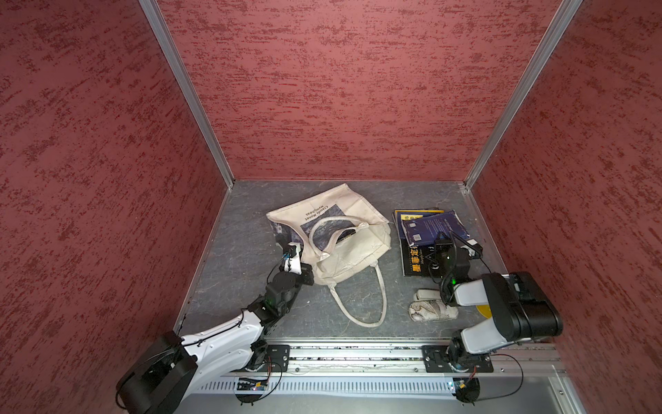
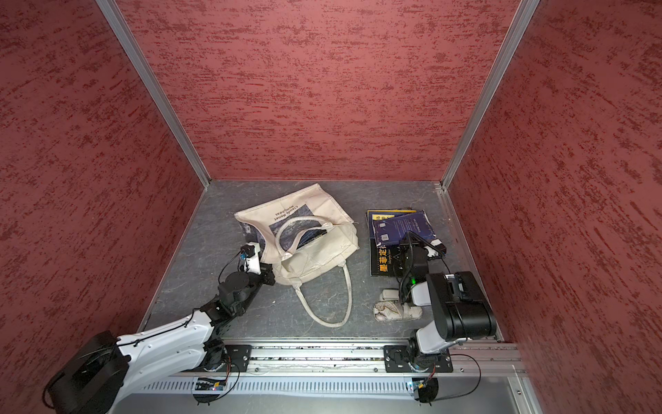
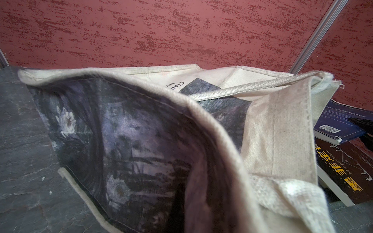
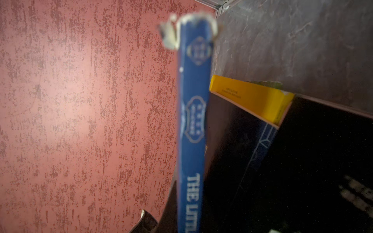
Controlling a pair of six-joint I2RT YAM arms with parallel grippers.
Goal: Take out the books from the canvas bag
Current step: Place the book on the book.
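Note:
The cream canvas bag (image 1: 353,211) (image 2: 315,206) lies on its side mid-floor, its mouth facing the arms. My left gripper (image 1: 310,276) (image 2: 269,276) is shut on the bag's near rim. In the left wrist view the lifted printed fabric (image 3: 141,131) hides the jaws. One dark book (image 1: 344,236) (image 2: 316,236) shows inside the mouth. To the right lies a pile of books. My right gripper (image 1: 441,239) (image 2: 412,241) is shut on the dark blue book (image 1: 435,226) (image 4: 193,121), tilted on top. Under it lie a yellow book (image 4: 250,98) and a black book with orange lettering (image 1: 417,263) (image 3: 347,173).
A white patterned pouch (image 1: 431,310) (image 2: 394,311) lies near the front, beside the right arm. A yellow disc (image 1: 483,311) peeks out under that arm. One long bag handle (image 1: 361,315) loops toward the front rail. Red walls enclose three sides.

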